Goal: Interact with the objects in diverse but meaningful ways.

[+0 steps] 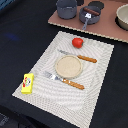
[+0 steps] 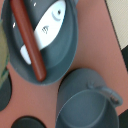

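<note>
A grey pan (image 1: 82,16) on the brown board holds a brown sausage (image 2: 27,40) lying across a flat white fish (image 2: 47,27); the wrist view looks straight down into this pan (image 2: 70,42). Beside it stands an empty grey pot (image 2: 85,102) with a side handle (image 2: 112,95). On the placemat lie a red tomato (image 1: 77,42) and, at the corner toward the exterior view's left, a yellow box (image 1: 28,83). A gripper finger appears at the left edge of the wrist view.
A round tan plate (image 1: 68,66) sits mid-placemat (image 1: 95,85) between a wooden-handled knife (image 1: 77,56) and fork (image 1: 62,80). The brown board (image 1: 105,27) also carries a black lid (image 1: 96,5) and a beige bowl (image 1: 122,17).
</note>
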